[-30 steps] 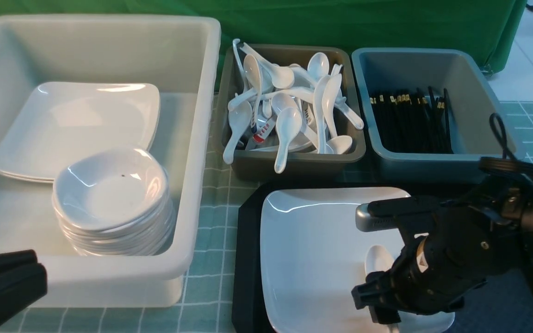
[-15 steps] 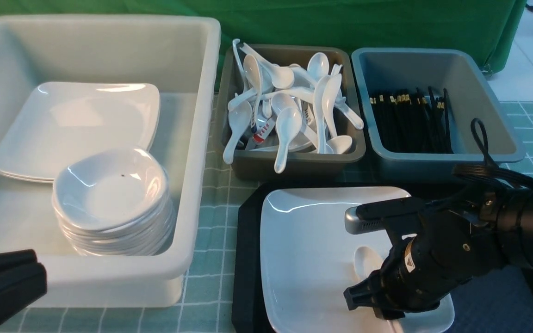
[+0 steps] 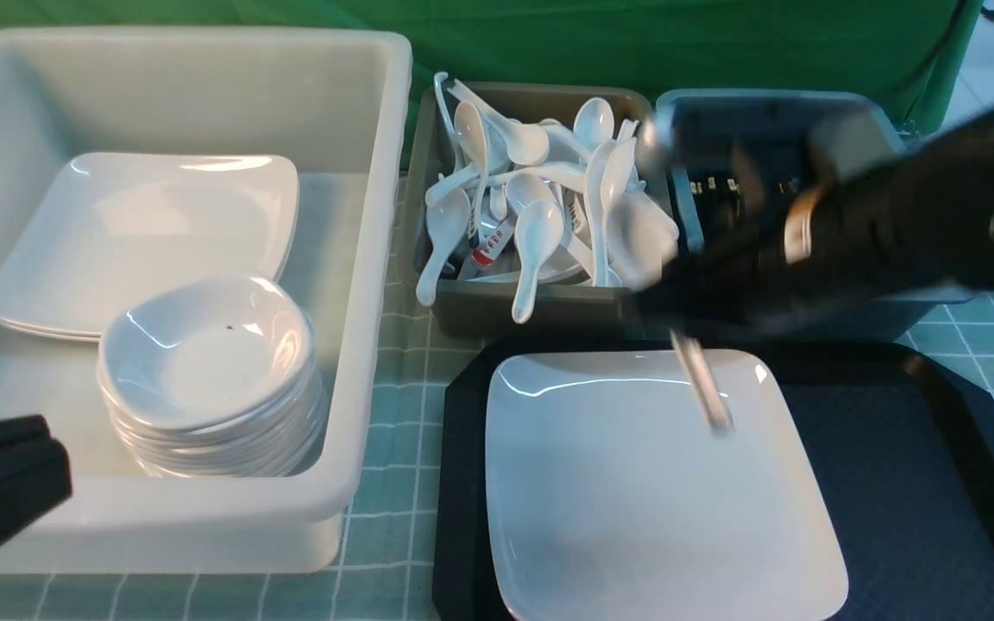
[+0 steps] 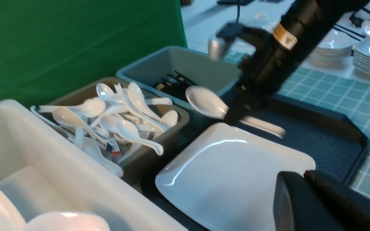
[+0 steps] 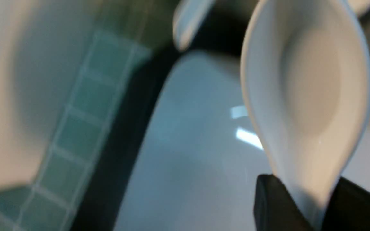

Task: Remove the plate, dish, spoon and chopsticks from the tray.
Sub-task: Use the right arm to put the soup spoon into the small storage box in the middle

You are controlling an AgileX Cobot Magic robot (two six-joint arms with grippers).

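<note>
Now lifts the spoon [image 3: 703, 386], pinched in right gripper [image 3: 665, 310], to upper right of front view, with left gripper [image 4: 304, 175] closed empty, freeing the plate [image 3: 652, 492] for clearing

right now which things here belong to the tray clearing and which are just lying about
Part of the job:
- spoon, in the right fingers
- plate
- tray

Just lying about:
- stacked dishes in the white tub
- green cloth

Plate [image 3: 652, 492] glossy (mirror-like streak); curtain [image 3: 549, 39] matt cloth.
</note>
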